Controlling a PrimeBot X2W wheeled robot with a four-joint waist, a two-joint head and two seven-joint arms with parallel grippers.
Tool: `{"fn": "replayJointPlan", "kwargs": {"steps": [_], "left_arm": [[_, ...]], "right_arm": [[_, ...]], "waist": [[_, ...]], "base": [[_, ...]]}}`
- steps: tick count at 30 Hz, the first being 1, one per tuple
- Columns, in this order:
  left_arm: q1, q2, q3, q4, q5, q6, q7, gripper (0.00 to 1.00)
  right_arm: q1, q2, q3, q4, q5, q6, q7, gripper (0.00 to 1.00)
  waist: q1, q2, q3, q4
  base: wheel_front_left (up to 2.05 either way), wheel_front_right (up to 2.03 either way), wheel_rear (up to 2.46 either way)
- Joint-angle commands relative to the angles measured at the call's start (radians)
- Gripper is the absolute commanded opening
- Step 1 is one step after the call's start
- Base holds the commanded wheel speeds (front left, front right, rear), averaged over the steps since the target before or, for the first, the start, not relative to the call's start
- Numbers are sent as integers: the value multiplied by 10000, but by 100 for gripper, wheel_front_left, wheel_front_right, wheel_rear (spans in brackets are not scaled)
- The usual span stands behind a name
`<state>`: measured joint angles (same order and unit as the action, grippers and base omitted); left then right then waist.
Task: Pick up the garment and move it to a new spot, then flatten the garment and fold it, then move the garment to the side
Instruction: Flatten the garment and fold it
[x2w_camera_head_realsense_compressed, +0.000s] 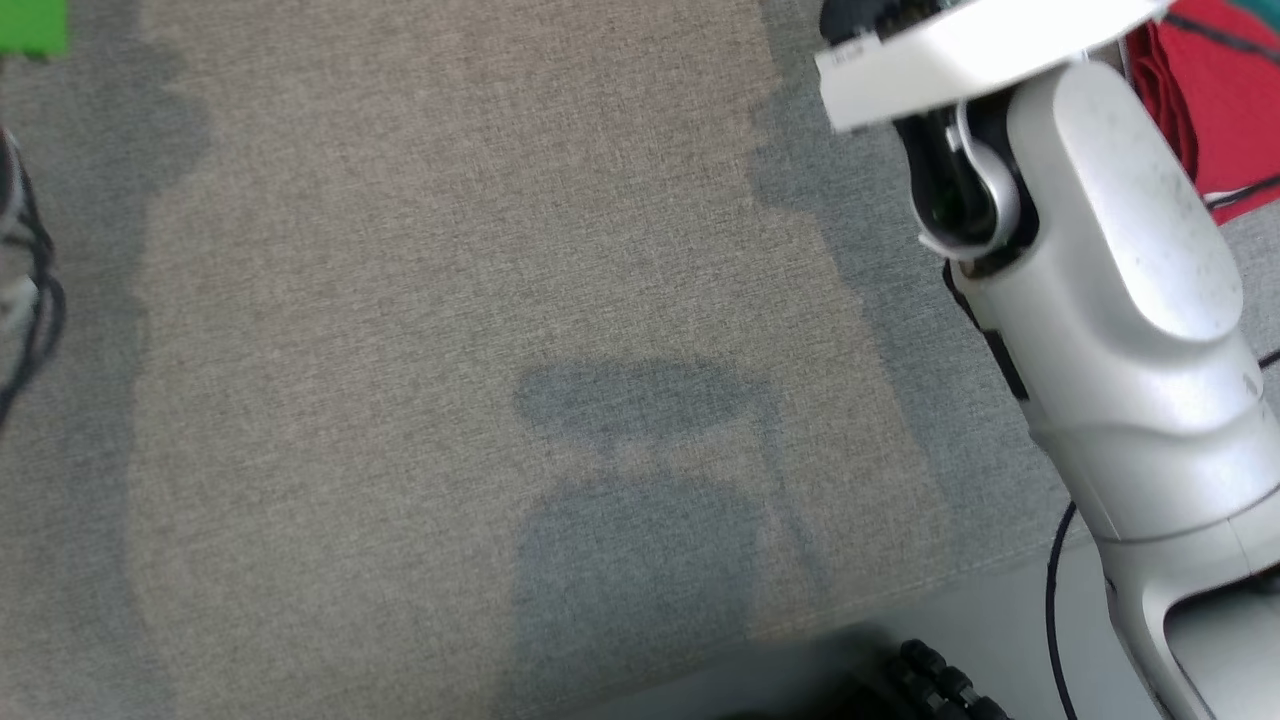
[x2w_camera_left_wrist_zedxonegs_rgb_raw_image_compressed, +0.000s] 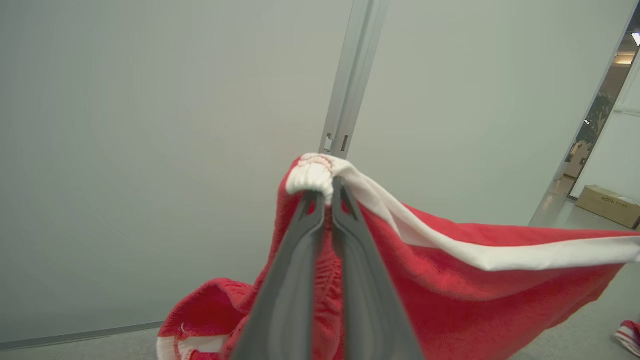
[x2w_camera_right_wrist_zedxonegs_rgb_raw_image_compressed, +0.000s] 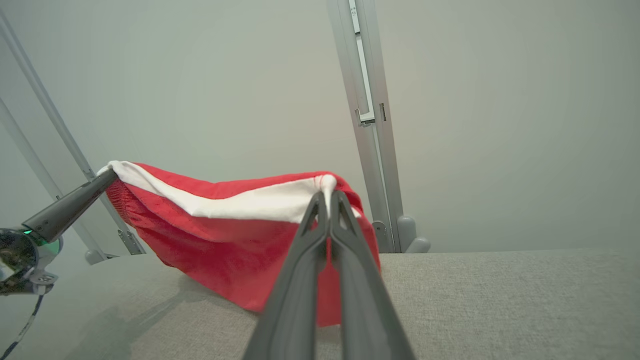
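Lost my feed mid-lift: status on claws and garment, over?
Shut on white band: left claw, right claw. Red garment stretched between them, over grey surface. No obstruction seen.

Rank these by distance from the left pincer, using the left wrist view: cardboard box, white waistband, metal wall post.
1. white waistband, clamped at the tips of the left pincer.
2. metal wall post, straight ahead, upper centre.
3. cardboard box, far right edge, well beyond the post.

Garment (x2w_camera_left_wrist_zedxonegs_rgb_raw_image_compressed: 475, 300) runs off left wrist view's btm & rt edges.
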<state>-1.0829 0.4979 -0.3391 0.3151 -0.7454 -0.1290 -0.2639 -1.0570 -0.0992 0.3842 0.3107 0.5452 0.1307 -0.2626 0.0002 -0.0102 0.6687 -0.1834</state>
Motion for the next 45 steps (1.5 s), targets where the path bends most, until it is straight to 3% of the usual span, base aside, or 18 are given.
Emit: {"fn": "replayJointPlan", "kwargs": {"steps": [1,6,11,20,33,45], "left_arm": [[929,-42,198,-565,-197,-18,-2,0],[4140,-662,673,-2164,-285,-19,-2,0],[6597,-1827,972,-2630,-127,-20,-3,0],[9474,-3213,1203,-2645,1022,-19,-3,0],[12239,-3650,1898,-3418,1212,-20,-3,0],[13138,-3519,1623,-4046,998,-20,-4,0]], "right_arm": [[635,-218,25,-216,140,-3,-24,0],[2788,-810,40,-842,443,-3,-24,0],[5078,-1102,12,-1287,206,-2,-24,0],[8780,-741,-961,-2126,-113,-3,-24,0],[11590,-427,-1166,-3006,-472,-3,-24,0],[12387,-671,-898,-3376,-372,-3,112,0]], "waist": [[-2,102,-602,435],[-2,102,-1486,967],[-2,102,-2351,1396],[-2,102,-3799,1627],[-2,102,-5268,1357],[-2,102,-5619,1313]], "base": [[0,0,0],[0,0,0],[0,0,0],[0,0,0],[0,0,0],[0,0,0]]}}
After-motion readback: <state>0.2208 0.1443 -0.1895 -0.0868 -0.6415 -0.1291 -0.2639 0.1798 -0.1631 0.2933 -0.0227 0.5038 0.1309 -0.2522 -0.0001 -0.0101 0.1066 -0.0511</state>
